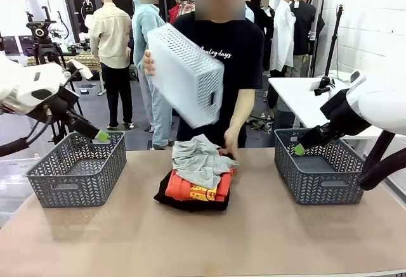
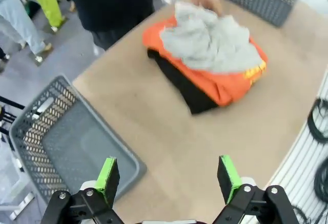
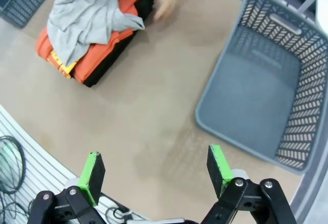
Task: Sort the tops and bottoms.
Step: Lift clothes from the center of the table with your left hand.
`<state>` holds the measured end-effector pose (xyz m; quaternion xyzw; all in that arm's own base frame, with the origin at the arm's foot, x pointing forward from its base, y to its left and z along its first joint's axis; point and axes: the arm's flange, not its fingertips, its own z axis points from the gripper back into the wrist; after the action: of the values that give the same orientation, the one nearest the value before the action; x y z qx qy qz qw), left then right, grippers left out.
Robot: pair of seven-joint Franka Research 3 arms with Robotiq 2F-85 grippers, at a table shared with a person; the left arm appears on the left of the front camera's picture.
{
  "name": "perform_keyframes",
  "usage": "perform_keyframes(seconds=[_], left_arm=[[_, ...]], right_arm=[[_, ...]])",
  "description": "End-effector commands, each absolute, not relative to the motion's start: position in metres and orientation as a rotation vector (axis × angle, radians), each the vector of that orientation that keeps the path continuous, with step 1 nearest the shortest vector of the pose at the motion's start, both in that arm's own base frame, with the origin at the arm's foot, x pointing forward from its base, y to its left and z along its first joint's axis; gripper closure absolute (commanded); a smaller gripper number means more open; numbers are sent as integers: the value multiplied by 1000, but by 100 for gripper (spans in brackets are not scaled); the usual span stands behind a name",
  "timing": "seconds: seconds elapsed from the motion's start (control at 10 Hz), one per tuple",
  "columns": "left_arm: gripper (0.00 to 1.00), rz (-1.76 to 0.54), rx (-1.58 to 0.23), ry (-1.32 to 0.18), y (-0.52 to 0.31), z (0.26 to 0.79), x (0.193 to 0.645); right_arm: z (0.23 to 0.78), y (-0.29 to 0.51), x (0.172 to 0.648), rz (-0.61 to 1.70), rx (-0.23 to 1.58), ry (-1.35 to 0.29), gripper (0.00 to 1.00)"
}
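Observation:
A pile of clothes lies mid-table. On it rests a pale grey-white top point(image 1: 198, 160) point(image 2: 210, 42) point(image 3: 89, 16), over a bright orange top point(image 1: 196, 189) point(image 2: 233, 83) point(image 3: 100, 55) with a yellow print. Black bottoms point(image 1: 190, 202) point(image 2: 184, 83) point(image 3: 110, 62) lie underneath. My left gripper point(image 1: 101, 135) point(image 2: 169, 178) hangs open over the left grey basket point(image 1: 79, 170) point(image 2: 61, 142). My right gripper point(image 1: 299, 149) point(image 3: 154, 175) hangs open by the right grey basket point(image 1: 320, 172) point(image 3: 266, 85). Neither holds anything.
The person across the table holds a white perforated bin point(image 1: 185, 74) tilted above the pile, with the other hand point(image 1: 231, 142) point(image 3: 166, 3) down at the clothes. Bare tabletop point(image 1: 203, 239) lies in front of the pile and between the baskets.

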<state>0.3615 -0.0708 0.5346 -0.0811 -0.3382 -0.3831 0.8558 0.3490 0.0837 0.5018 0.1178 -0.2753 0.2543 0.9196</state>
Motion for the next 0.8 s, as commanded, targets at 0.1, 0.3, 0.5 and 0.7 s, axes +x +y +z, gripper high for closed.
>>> perform_keyframes(seconds=[0.1, 0.3, 0.5, 0.7], left_arm=[[0, -895, -72, -590, -66, 537, 365], [0, -840, -58, -588, -72, 529, 368], [0, -867, -98, -589, -66, 531, 362], [0, -867, -98, -589, -66, 531, 362]], right_arm=[[499, 87, 358, 569, 274, -510, 0], [499, 86, 362, 554, 253, -535, 0], [495, 86, 350, 545, 245, -522, 0], [495, 86, 350, 545, 245, -522, 0]])
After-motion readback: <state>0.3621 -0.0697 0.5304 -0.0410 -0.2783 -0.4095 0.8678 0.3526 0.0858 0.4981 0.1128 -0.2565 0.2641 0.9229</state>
